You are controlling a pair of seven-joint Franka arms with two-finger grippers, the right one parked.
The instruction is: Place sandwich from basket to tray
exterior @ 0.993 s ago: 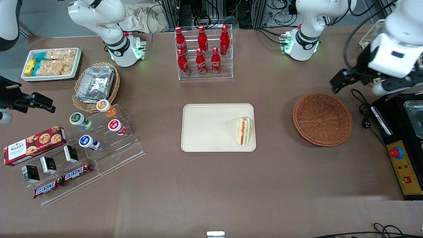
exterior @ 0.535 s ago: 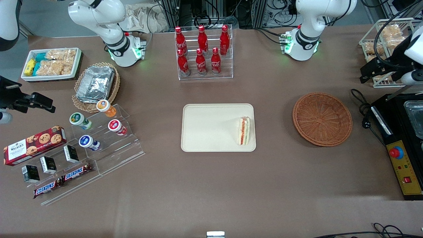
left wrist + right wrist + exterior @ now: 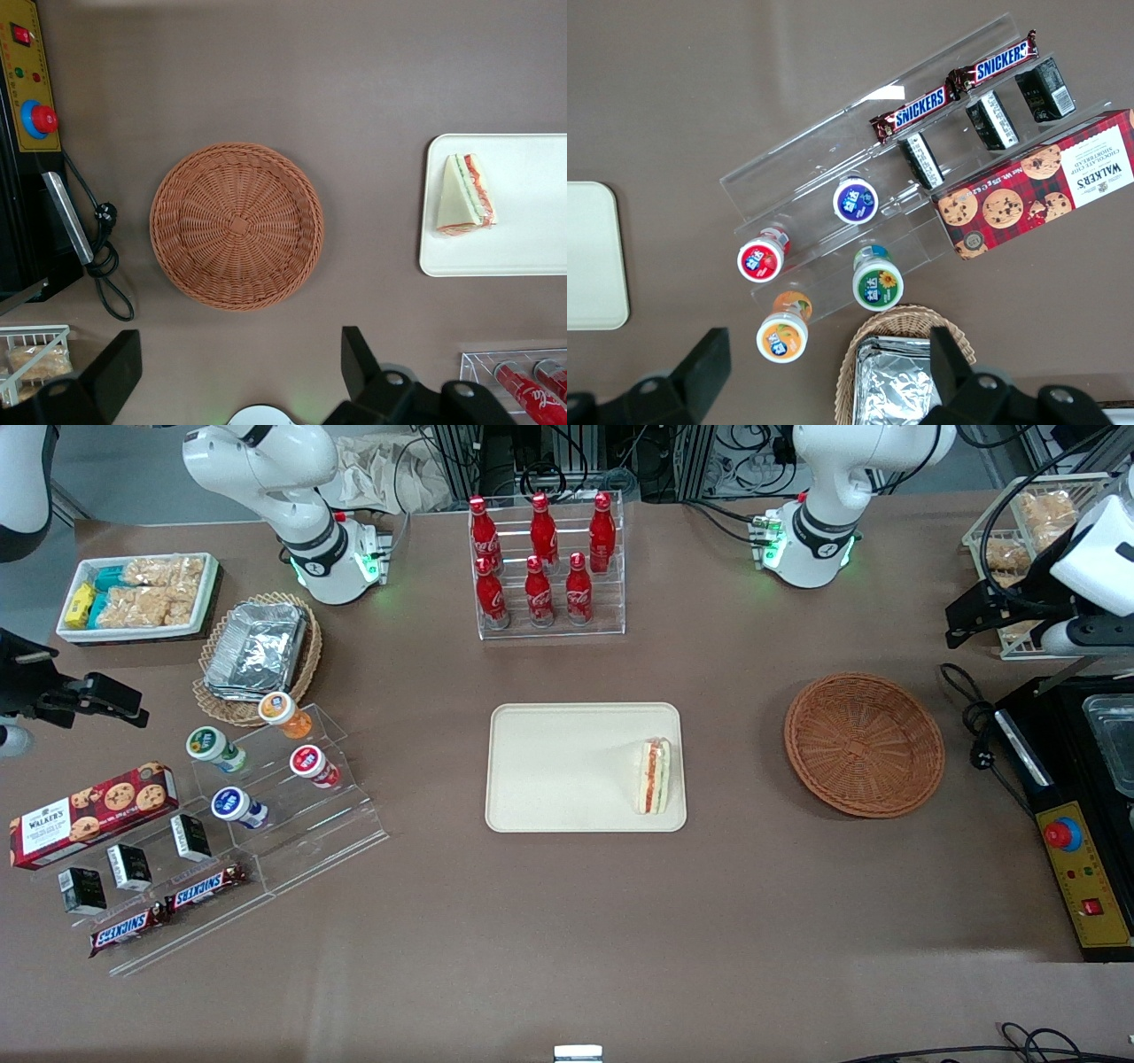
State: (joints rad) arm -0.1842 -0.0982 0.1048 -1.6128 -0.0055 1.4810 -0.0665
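Front view shows the sandwich (image 3: 654, 776) lying on the tray (image 3: 567, 766), a little way in from the tray's rim at the edge toward the basket (image 3: 864, 744). The basket, well apart from the tray toward the working arm's end of the table, holds nothing. The gripper (image 3: 239, 376) hangs high above the table, farther from the front camera than the basket, its fingers spread wide and holding nothing.

So the placing looks done. I judge the sandwich sits far enough inside the rim that a nudge to the tray would hardly tip it off. A black cable (image 3: 974, 717) coils just beside the basket, and a bottle rack (image 3: 547, 567) stands farther off than the tray; neither blocks anything.
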